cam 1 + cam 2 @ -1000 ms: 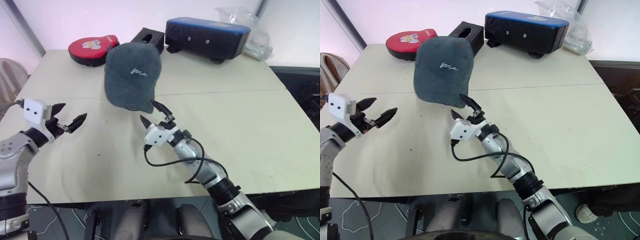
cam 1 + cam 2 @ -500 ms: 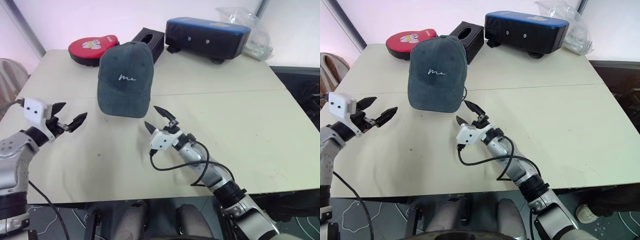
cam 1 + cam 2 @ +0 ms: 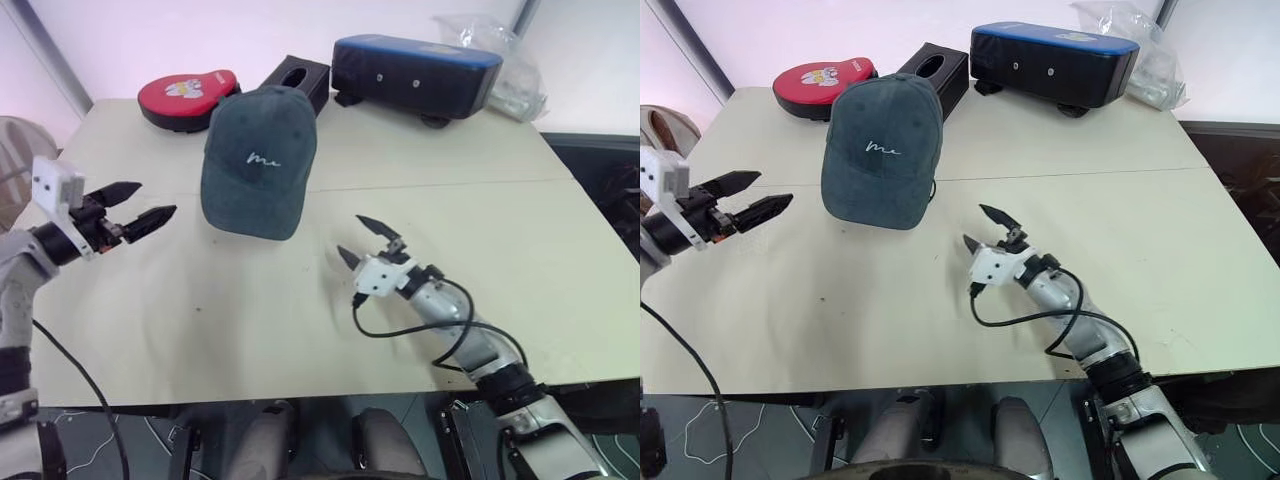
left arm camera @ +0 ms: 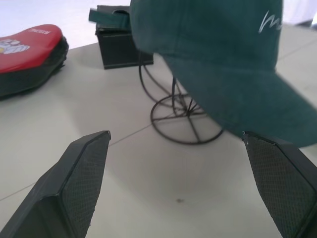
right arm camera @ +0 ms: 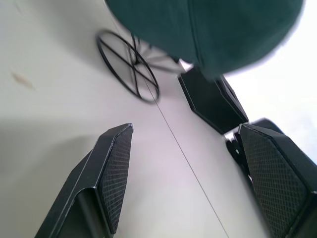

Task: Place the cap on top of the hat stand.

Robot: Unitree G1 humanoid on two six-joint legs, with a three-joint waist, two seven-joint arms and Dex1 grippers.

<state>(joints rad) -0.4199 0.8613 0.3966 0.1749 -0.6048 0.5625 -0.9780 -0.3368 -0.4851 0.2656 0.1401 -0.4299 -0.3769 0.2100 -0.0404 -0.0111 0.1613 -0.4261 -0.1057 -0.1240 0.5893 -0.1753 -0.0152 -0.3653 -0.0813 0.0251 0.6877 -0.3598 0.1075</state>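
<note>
The dark teal-grey cap (image 3: 258,160) sits on top of the black wire hat stand (image 4: 185,121), brim hanging down toward me and white script facing front. The cap hides most of the stand; its ring base (image 5: 129,64) and lower wires show under the brim. My left gripper (image 3: 158,197) hovers open to the left of the cap, pointing at it, holding nothing. My right gripper (image 3: 348,234) stands open above the table, in front of and to the right of the cap, apart from it and holding nothing.
A red padded case (image 3: 187,97), a black tissue box (image 3: 296,78) and a dark case with a blue top (image 3: 415,73) line the back of the cream table (image 3: 450,170). A clear plastic bag (image 3: 495,60) lies at the back right corner.
My right gripper has drawn away to the right from the cap's brim. My left gripper has risen. The cap has rocked from a tilt and sits squarer on the stand.
</note>
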